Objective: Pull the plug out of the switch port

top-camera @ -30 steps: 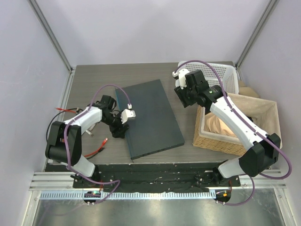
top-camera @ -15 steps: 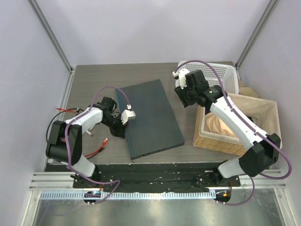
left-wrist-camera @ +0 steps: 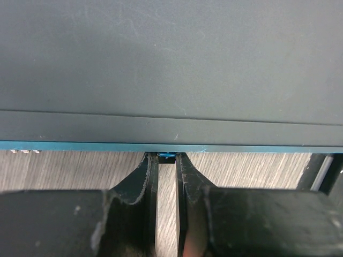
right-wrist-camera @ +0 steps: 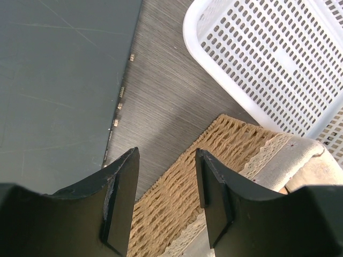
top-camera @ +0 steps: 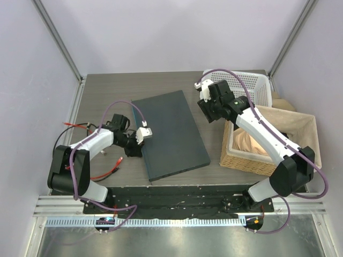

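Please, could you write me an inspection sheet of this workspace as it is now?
Surface: grey wood-grain table.
Job's things: switch lies flat; small blue plug sits at its left edge.
Clutter: white perforated basket and wicker basket at the right.
Grippers: left gripper closed on the plug; right gripper open, holding nothing, above the table.
Cables: red cables loose on the table at the left; purple cables along both arms.
Surroundings: pale walls, metal frame posts.
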